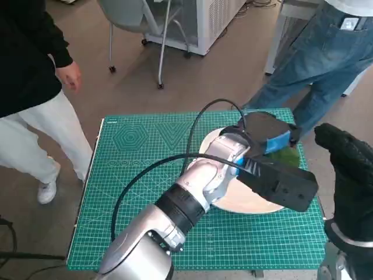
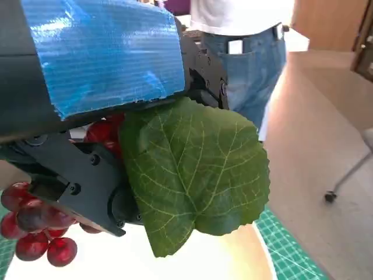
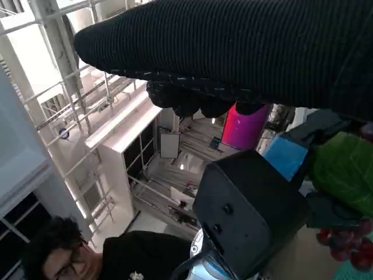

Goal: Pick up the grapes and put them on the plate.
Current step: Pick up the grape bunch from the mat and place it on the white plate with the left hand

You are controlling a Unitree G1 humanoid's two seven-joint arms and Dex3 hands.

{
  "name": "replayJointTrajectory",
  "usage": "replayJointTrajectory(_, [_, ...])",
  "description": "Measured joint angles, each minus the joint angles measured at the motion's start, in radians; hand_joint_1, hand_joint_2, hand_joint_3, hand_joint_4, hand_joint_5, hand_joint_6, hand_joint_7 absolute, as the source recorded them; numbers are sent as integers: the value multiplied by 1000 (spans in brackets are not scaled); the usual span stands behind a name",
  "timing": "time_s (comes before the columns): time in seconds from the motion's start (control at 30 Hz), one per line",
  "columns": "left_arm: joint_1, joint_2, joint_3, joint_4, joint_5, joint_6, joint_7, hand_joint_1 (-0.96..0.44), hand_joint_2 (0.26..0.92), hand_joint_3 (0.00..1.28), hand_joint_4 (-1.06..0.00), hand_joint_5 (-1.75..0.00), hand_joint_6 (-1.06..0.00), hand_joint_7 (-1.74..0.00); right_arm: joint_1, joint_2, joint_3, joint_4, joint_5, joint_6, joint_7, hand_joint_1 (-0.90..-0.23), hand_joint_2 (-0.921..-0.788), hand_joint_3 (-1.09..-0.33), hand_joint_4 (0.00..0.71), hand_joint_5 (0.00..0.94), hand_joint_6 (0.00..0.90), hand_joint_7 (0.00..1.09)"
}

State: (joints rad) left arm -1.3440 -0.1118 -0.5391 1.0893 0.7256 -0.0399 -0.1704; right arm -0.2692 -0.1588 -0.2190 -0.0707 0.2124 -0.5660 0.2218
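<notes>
My left hand (image 1: pixel 265 137), black with blue tape, hangs over the pale plate (image 1: pixel 256 203) on the green mat and grips a bunch of red grapes (image 2: pixel 35 224) with a large green leaf (image 2: pixel 195 175). The leaf (image 1: pixel 287 156) shows in the head view just beside the hand; the grapes are hidden there. In the left wrist view the grapes dangle below my fingers (image 2: pixel 81 186) just above the plate (image 2: pixel 134 259). The right wrist view shows the leaf (image 3: pixel 344 169) and grapes (image 3: pixel 344 245) too. My gloved right hand (image 1: pixel 349 175) is raised off the table's right edge and holds nothing.
A green cutting mat (image 1: pixel 145 175) covers the small table. A person in white trousers (image 1: pixel 35 140) stands at the left, a person in jeans (image 1: pixel 315 70) at the back right. A chair (image 1: pixel 140 23) stands behind the table. A person's head (image 3: pixel 58 256) shows in the right wrist view.
</notes>
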Motion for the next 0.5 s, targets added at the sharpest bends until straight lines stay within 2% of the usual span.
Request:
replayJointTrajectory(0.1, [-1,1,-3,14,0,-8,16,6,921,257,-459,-1555,-461,-1188,0,0,1,0,-2,0,-2,-524,-921,-645,365,5,13,702])
replayJointTrajectory(0.23, [-2,1,-5,34,0,-13,33,4,921,256,-446,-1460,-449,-1320,0,0,1,3,-2,-1,-2,-523,-921,-646,365,4,9,705])
replayJointTrajectory(0.3, [-2,1,-5,40,-2,-14,36,21,915,248,-464,-1418,-455,-1312,0,0,1,6,-1,-1,-2,-523,-921,-647,365,4,8,706])
replayJointTrajectory(0.37, [-2,1,-1,46,-10,-15,34,125,893,256,-508,-1388,-442,-1080,0,0,2,8,-1,-1,-2,-524,-921,-647,364,4,7,708])
replayJointTrajectory(0.43, [-5,1,3,55,-23,-15,24,252,875,270,-538,-1383,-402,-699,0,0,2,11,-1,-2,-2,-525,-921,-647,364,4,5,710])
replayJointTrajectory(0.5, [-9,1,5,67,-31,-14,7,110,874,240,-481,-1172,-339,-419,0,0,3,14,0,-2,-1,-527,-921,-647,364,4,4,712])
